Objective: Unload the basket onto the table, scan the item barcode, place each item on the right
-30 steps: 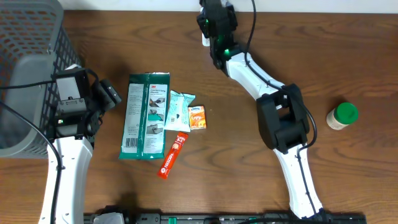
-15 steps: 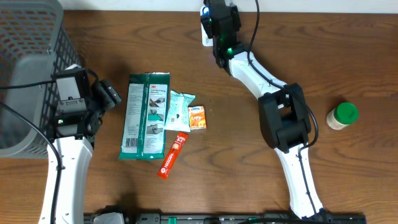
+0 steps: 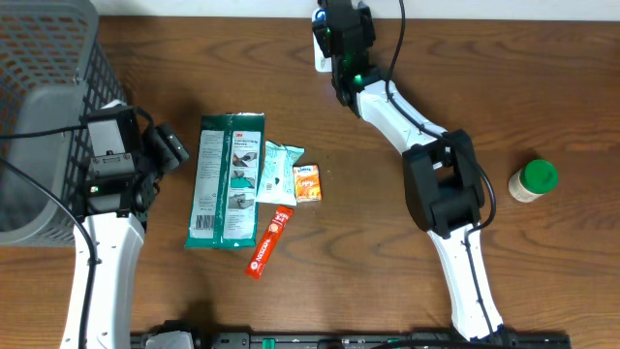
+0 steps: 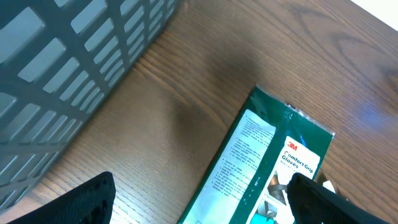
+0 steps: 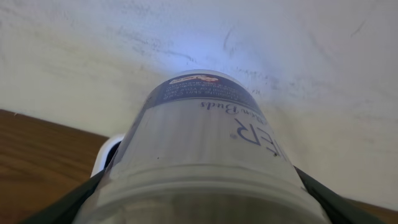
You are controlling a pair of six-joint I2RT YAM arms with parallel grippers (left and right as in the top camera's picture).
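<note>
The right gripper (image 3: pixel 336 21) grasps the clear jar (image 5: pixel 205 149); the left gripper (image 3: pixel 170 145) is released. I think the smooth jar may slip and miss scanning.

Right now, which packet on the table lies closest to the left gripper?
The big green glove pack, the one right beside the left gripper. The white tissue pack, orange packet and red stick all lie on its far side.

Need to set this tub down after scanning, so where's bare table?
Bare wood between the red stick and right arm, and between basket and the tub up top. Crowded around the gloves pack.
</note>
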